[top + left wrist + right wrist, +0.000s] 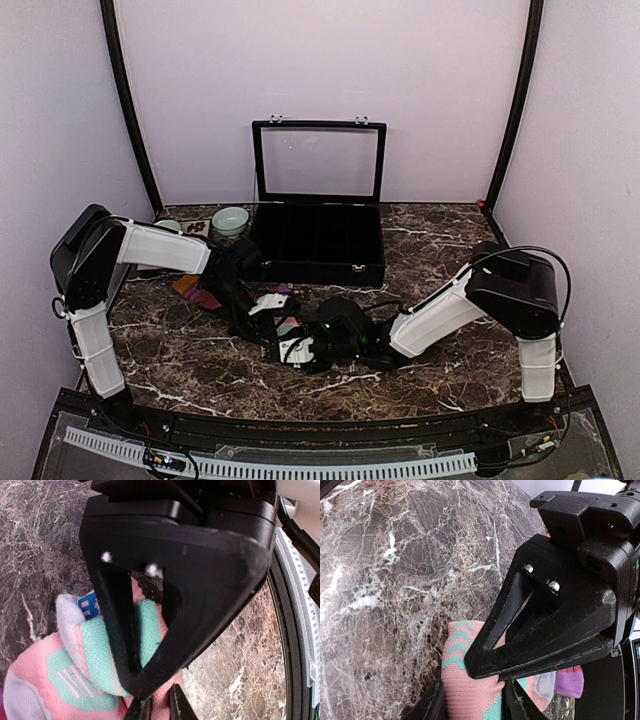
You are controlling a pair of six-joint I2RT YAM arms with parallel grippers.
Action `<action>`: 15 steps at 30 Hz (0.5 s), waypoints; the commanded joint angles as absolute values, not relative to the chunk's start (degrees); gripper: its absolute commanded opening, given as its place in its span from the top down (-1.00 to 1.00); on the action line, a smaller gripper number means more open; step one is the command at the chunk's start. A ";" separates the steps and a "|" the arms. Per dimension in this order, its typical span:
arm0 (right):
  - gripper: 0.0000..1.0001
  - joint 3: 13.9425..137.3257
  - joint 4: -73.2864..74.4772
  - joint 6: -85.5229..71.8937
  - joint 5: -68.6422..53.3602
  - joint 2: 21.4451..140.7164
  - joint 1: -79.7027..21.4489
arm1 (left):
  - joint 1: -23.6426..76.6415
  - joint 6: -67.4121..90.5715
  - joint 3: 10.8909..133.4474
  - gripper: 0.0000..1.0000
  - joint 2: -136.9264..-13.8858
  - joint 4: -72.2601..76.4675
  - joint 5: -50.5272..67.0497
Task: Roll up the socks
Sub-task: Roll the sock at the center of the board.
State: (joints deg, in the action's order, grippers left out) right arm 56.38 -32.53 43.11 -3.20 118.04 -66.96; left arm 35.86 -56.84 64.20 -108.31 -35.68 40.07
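The salmon-pink sock (290,327) sits mid-tabletop with its bunched end between the part-open right gripper (301,347) jaws from 5 o'clock, and the left gripper (263,305) crowds in from 11 o'clock -- can't tell if its jaws are closed -- with the maroon sock (203,296) off at 9 o'clock, nearer the left one.

Pink-and-mint sock (75,680), brown marble table (395,580)

The tabletop (450,350) is noted as glossy, brown marble-look stone with white veining. The salmon-pink sock (465,695) is recorded as soft knitted cloth. The right gripper (470,687) is found moulded in matt black plastic, fastened by bright metal screws (553,586).
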 commanded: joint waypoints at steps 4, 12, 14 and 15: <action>0.32 55.37 -21.84 41.03 1.24 120.73 -65.83 | 34.23 -58.16 61.57 0.71 -111.99 -44.63 27.75; 0.68 57.28 -14.15 34.52 -6.15 123.16 -66.45 | 33.93 -57.59 60.30 0.40 -109.35 -42.99 29.35; 0.72 57.43 -13.98 32.90 -7.08 124.17 -66.86 | 33.84 -57.57 60.26 0.38 -108.63 -43.25 29.83; 0.73 57.33 -14.23 32.40 -7.10 124.64 -67.14 | 33.88 -57.68 60.30 0.37 -108.39 -43.51 30.14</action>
